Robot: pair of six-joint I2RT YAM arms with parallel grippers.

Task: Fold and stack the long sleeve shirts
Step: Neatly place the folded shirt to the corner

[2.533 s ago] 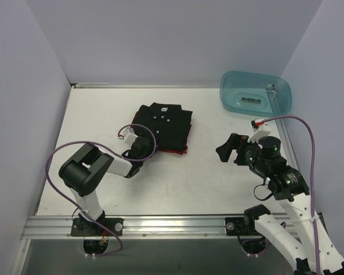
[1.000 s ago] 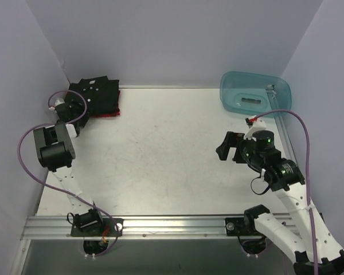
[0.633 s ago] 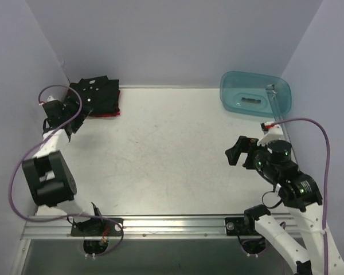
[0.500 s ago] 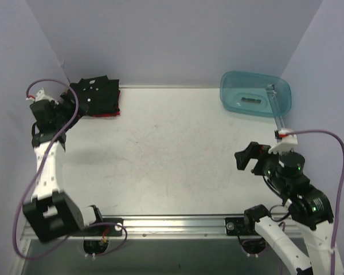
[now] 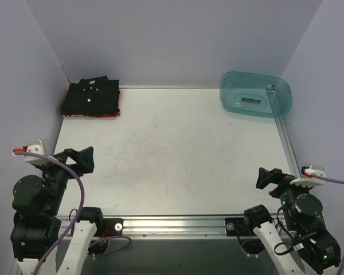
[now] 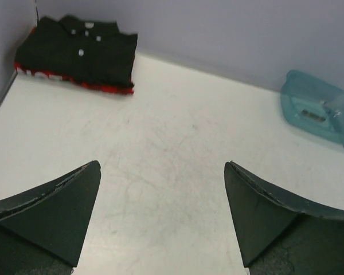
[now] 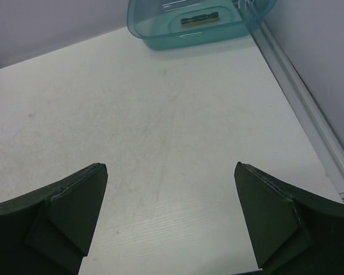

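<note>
The long sleeve shirts lie folded in one stack at the table's far left corner. The black shirt [image 5: 90, 96] is on top, collar toward the back wall, white buttons showing. A red plaid edge [image 5: 97, 114] of the other shirt peeks out under it. The left wrist view shows the same stack [image 6: 77, 54] far ahead at upper left. My left gripper [image 5: 80, 158] is drawn back to the near left edge, open and holding nothing. My right gripper [image 5: 269, 178] is back at the near right edge, open and holding nothing as well. Both wrist views show bare table between the fingers [image 6: 63, 212] [image 7: 69, 212].
A translucent teal tub [image 5: 255, 93] with a small dark item inside sits at the far right corner. Purple walls close in the back and both sides. A metal rail [image 5: 160, 224] runs along the near edge, and another rail [image 5: 284, 134] lines the right side.
My left gripper opened, let go of the shirt stack in the far left corner and pulled back to the near edge. My right arm also drew back toward its base.
</note>
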